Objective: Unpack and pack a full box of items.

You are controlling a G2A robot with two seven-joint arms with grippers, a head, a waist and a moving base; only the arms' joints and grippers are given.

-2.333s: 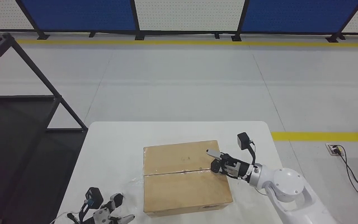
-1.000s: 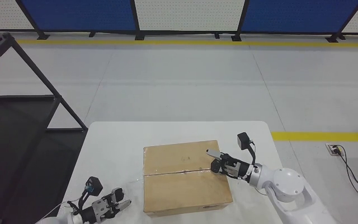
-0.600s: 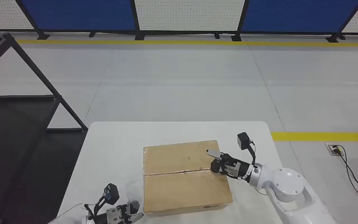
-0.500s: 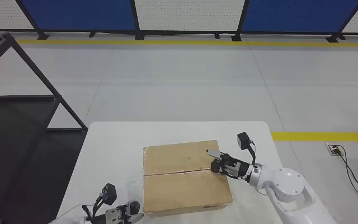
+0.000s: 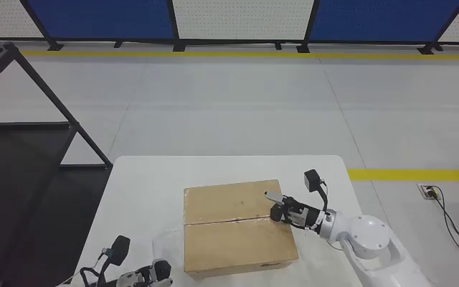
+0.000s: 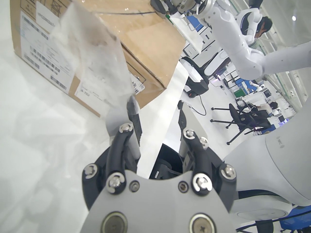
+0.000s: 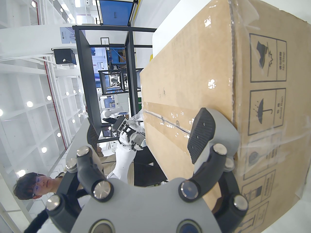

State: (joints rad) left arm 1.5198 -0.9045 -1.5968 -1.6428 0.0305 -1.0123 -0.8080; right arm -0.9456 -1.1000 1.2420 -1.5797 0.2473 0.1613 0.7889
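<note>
Cardboard box: closed, on table, long axis running side to side across robot's front; taped centre seam along that axis.

Right gripper: at box's right end, fingers wide apart astride seam end, one pad over top flap, holding nothing. Nearer arm for opening seam.

Left gripper: low beside box's near-left corner, fingers apart. Loose clear film strip stretches from box's left end, by seam end, against one finger, likely to snag.

Judgement: unpacking not yet begun.
</note>
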